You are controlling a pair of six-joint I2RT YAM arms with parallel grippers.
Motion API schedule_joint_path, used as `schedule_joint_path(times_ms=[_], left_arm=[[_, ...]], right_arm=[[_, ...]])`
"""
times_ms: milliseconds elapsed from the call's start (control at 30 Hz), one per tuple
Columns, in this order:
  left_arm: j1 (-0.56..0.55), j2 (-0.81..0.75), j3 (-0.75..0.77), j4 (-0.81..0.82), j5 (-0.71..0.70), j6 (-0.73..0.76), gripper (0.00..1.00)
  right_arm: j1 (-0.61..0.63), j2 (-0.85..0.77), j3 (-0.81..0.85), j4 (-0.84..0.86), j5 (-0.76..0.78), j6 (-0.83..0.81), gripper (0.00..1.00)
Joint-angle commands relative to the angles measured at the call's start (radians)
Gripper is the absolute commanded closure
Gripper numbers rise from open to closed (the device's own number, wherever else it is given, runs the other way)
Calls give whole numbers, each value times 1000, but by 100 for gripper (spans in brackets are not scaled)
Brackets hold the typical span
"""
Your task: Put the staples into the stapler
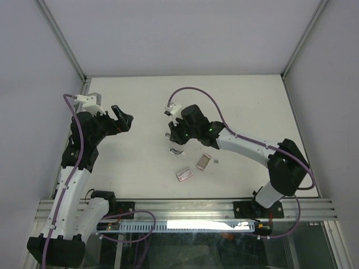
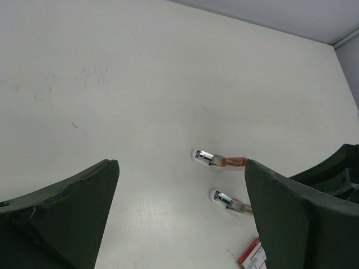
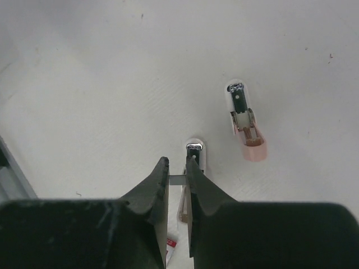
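Observation:
Two small staplers lie on the white table. One pink-and-white stapler [image 3: 244,120] lies farther back, and a white stapler with a chrome tip [image 3: 195,153] lies right under my right fingers. Both show in the left wrist view [image 2: 217,160] [image 2: 228,202] and in the top view [image 1: 177,151]. My right gripper [image 3: 177,175] is shut on the staples [image 3: 176,180], a short grey strip held crosswise between the fingertips just above the white stapler. My left gripper [image 2: 180,165] is open and empty, well to the left of the staplers [image 1: 122,120].
A flat red-and-white box [image 1: 184,175] lies near the front, also at the bottom of the left wrist view [image 2: 252,258]. A grey-brown sleeve [image 1: 203,161] and a tiny grey bit [image 1: 216,162] lie to its right. Walls enclose the table on three sides.

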Motion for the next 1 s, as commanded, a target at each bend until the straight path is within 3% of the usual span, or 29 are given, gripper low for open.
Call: schedule_joint_path(times_ms=[0,300,967], left_arm=[[1,-6,-25,-5,-60,67,1],[0,-36,-35,-5,-54,73,1],[1,-32,-36,-5,-39,73,1]], right_arm=[[36,119,130,-42,69,-120,93],[78,309,252,-119,77,-200,94],[86,360,232,-139,127,-211,96]])
